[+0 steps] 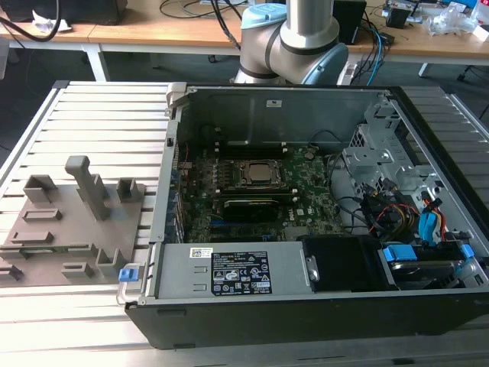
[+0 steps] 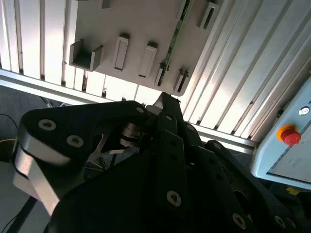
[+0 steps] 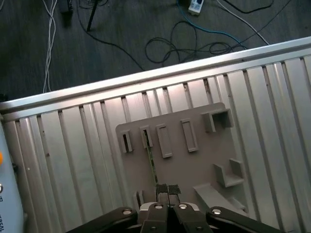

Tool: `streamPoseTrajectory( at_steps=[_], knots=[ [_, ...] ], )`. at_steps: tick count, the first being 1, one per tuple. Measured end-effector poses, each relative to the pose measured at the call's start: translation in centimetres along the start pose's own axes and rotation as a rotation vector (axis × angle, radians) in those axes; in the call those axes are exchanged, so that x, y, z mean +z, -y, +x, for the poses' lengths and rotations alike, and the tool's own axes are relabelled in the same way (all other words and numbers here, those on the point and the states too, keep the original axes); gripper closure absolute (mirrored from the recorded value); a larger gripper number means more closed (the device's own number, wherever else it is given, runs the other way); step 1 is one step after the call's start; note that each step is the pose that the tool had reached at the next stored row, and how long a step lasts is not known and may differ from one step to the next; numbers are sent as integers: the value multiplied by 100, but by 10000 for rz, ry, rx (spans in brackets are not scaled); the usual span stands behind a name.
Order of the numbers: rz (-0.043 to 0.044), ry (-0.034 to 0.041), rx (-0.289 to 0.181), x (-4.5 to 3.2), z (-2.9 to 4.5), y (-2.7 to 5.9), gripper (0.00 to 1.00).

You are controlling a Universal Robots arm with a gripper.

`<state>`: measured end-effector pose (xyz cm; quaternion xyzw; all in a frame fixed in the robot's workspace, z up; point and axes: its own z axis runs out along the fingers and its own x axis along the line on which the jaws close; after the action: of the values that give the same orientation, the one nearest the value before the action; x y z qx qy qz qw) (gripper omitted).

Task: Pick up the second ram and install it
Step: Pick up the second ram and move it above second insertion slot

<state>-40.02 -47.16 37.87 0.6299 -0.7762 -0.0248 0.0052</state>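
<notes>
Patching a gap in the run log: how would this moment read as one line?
tool: shut, empty, over grey fixture | second ram: on edge in fixture, ungrasped | computer case: open

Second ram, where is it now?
In both wrist views the second ram stands on edge in the grey fixture plate, between slot blocks; the plate lies at the exterior view's left of the computer case.

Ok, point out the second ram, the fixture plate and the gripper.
second ram (image 3: 151,162), first wrist view, mid green edge
fixture plate (image 3: 194,167), first wrist view, bare face
gripper (image 3: 167,189), first wrist view, between fingertips
</notes>
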Motion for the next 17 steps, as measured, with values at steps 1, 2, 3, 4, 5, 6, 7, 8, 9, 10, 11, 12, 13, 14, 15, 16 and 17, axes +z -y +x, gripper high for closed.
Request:
streamPoseTrajectory(
  at_steps=[1, 2, 3, 4, 5, 6, 7, 8, 9, 10, 11, 12, 13, 14, 15, 16, 17],
  knots=[
    [-2, -3, -70, 0, 0, 0, 89],
    [-3, -6, -138, 0, 0, 0, 89],
    [-6, -11, -250, 0, 0, 0, 89],
    [-8, -16, -369, 0, 0, 0, 89],
    [-9, -19, -418, 0, 0, 0, 89],
    [-11, -21, -474, 0, 0, 1, 89],
    [-13, -26, -578, 0, 0, 0, 89],
    [-15, -29, -636, 0, 0, 0, 89],
    [-16, -31, -693, 0, 0, 0, 89],
    [-18, -34, -767, 0, 0, 0, 89],
    [-18, -35, -782, 0, 0, 0, 89],
    [-19, -35, -787, 0, 0, 0, 89],
    [-19, -36, -791, 0, 0, 0, 89],
    [-19, -36, -794, 0, 0, 0, 89],
    [-18, -36, -799, 0, 0, 0, 83],
    [-19, -37, -803, 0, 0, 0, 71],
    [-19, -36, -806, 0, 0, 0, 71]
  ],
)
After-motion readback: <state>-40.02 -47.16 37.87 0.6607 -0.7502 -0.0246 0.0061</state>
